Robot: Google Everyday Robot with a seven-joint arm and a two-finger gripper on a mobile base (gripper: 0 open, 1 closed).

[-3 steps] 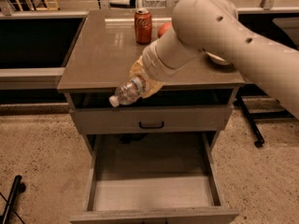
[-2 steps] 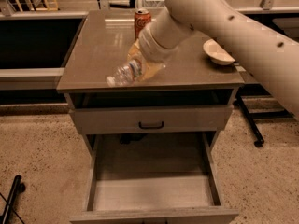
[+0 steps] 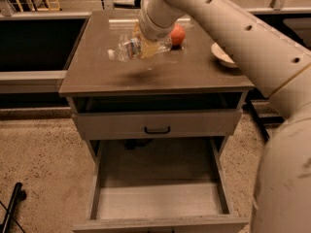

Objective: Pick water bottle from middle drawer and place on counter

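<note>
Now: hand (image 3: pixel 149 46) pinching water bottle (image 3: pixel 125 49) sideways, cap (image 3: pixel 111 55) toward 9 o'clock, hovering above worktop (image 3: pixel 194 76); bowl (image 3: pixel 222 55) at its 3 o'clock edge. At 6 o'clock, middle drawer (image 3: pixel 160 200) pulled out.

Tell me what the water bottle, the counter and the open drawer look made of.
The water bottle, held sideways in the gripper above the counter: clear thin plastic, crinkled and see-through. The counter: smooth glossy grey-brown slab, probably laminate; it mirrors light. The middle drawer: grey wood-grain board, likely laminate, matte pale floor.
</note>
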